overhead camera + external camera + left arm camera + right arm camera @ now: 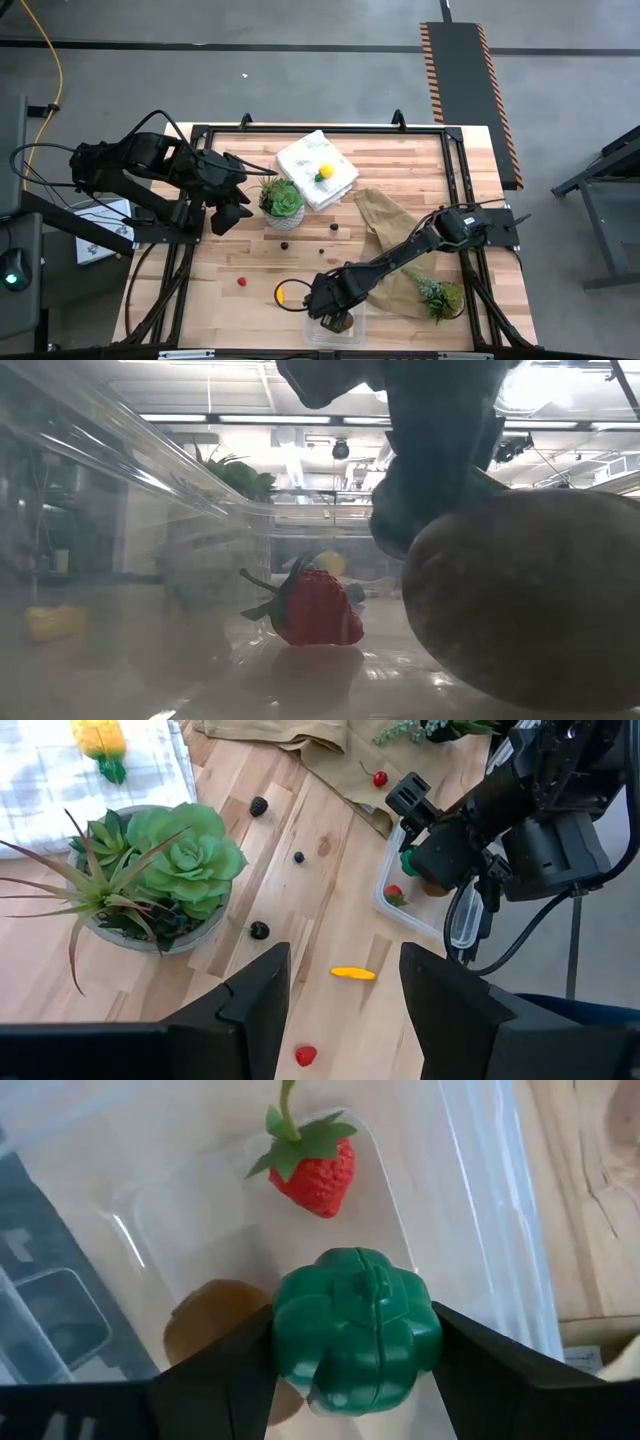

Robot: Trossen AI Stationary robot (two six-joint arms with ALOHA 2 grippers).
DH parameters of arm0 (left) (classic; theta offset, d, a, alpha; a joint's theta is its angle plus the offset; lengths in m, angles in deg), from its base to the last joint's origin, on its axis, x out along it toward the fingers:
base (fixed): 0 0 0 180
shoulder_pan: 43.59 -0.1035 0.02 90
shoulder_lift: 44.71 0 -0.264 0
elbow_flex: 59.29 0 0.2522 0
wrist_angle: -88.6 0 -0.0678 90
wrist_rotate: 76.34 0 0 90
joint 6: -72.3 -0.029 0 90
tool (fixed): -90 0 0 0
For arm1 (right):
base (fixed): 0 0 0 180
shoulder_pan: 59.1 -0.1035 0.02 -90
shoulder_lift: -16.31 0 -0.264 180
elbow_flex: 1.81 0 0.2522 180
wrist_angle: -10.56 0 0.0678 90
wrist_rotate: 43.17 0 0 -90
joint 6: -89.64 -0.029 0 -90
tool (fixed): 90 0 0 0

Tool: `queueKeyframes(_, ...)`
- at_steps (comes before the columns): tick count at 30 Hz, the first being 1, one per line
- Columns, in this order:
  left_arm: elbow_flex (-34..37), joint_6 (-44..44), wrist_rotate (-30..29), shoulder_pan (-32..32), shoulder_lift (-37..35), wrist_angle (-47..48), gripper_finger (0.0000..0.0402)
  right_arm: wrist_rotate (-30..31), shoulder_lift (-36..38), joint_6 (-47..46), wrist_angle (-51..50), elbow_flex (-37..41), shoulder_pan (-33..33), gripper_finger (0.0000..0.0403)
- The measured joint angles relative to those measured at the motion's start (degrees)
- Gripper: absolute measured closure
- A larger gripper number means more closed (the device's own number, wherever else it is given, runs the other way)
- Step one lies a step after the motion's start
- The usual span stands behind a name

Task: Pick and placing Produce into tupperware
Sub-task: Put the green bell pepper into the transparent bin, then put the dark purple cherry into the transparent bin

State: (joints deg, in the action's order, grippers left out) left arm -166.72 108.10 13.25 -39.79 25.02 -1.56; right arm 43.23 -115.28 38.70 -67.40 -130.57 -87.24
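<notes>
Green bell pepper (pixel 355 1330) in right tool (pixel 350 1355) hides kiwi (pixel 215 1325).

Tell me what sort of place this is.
Probably a robotics lab or workshop: a wooden table on bare concrete floor, a hazard-striped ramp beside it, and ceiling strip lights overhead.

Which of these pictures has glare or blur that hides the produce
Low view: shot through the clear tupperware wall, hazy with ceiling-light streaks; the brown kiwi looms close and soft, the strawberry stays readable. Right wrist view: the green piece held in the right tool is sharp. High view: even light, but the produce shows small.
</notes>
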Motion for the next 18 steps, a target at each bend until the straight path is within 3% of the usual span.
queueKeyframes(11, 0.0, -2.3, 0.3, 0.0, 0.0, 0.9, 0.0222, -4.3, 0.0, 0.6, 1.1, 0.0, 0.4, 0.0145)
queueKeyframes(18, 0.0, -11.1, 6.5, 0.0, 0.0, 1.0, 0.0222, -1.4, 2.3, 1.9, 1.2, 0.0, 0.6, 0.0144)
